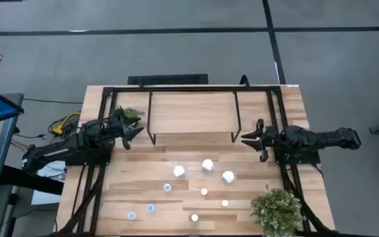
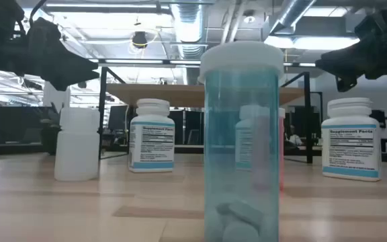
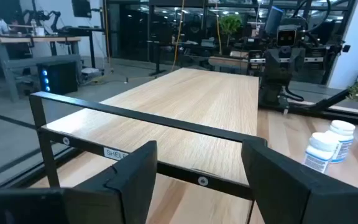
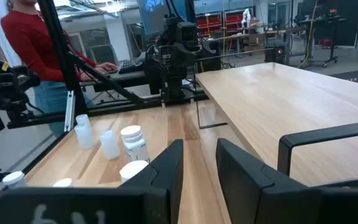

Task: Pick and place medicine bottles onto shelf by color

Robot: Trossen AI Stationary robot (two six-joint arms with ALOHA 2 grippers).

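Light-wood shelf (image 1: 193, 112), black wire legs
White bottles (image 1: 207, 165); white-capped (image 1: 168, 187) small ones; green plant (image 1: 278, 209).

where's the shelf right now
In the high view the shelf stands at the table's far middle, between the left gripper and right gripper, with nothing on it.

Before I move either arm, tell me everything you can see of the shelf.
The shelf is a low, light-wood board raised on thin black metal legs, sitting at the far middle of the table. Its top is bare: no bottles stand on it yet. From the left wrist view a small white label shows on its black front rail. The left pincer hangs open off its left end, and the right pincer hangs open off its right end; neither touches it. The bottles all stand on the table in front of it.
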